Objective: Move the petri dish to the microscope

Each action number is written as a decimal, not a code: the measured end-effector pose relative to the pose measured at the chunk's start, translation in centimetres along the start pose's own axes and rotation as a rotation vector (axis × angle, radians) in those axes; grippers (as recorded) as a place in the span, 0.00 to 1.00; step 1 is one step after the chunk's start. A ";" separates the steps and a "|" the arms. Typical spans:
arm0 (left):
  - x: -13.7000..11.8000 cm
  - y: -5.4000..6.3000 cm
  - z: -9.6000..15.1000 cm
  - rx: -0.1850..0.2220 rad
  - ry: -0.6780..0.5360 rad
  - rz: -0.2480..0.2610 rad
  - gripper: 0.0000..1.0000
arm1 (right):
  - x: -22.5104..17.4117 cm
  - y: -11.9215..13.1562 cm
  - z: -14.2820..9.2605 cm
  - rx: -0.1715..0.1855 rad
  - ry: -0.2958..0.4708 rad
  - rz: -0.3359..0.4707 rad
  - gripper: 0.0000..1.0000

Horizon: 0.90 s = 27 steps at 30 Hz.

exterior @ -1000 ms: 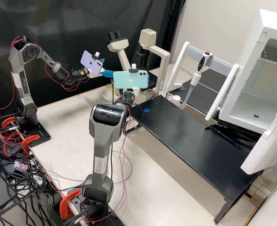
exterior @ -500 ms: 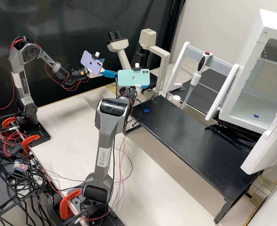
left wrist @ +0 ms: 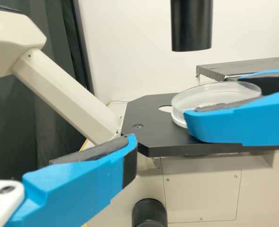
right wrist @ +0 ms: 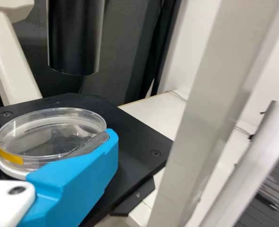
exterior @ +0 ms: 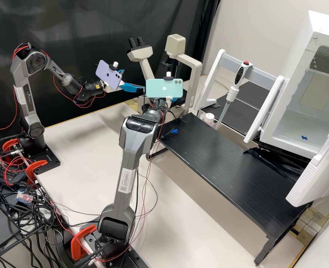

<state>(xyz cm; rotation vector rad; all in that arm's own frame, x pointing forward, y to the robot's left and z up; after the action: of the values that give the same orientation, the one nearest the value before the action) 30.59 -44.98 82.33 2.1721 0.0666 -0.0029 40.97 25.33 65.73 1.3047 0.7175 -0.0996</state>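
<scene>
Colourless petri dish point(right wrist: 32, 137), seemingly level

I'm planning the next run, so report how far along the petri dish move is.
Looks done: bringing the dish to the microscope; it is over the black stage.
In hand: the right tool grips the dish between its blue fingers. Whether the dish touches the stage, I cannot tell.
Left, probably: settling it, perhaps nearer the stage opening that shows beside it, then letting go and backing off.
</scene>
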 end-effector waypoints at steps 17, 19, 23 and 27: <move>0.0 0.0 0.0 0.000 0.000 0.000 1.00 | 3.3 1.8 0.9 0.015 0.009 -0.041 0.00; 0.0 0.0 0.0 0.000 0.000 0.000 1.00 | 3.3 1.9 1.1 0.016 -0.002 -0.039 0.00; 0.0 0.0 0.0 0.000 0.000 0.000 1.00 | 3.5 2.6 1.5 0.015 -0.018 -0.024 0.00; 0.0 0.0 0.0 0.000 0.000 0.000 1.00 | 3.6 2.7 1.7 0.015 -0.026 -0.022 1.00</move>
<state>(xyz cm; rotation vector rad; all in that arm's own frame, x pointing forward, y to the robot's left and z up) 30.59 -44.98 82.33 2.1721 0.0666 -0.0029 45.68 25.74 66.21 1.3077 0.7102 -0.1396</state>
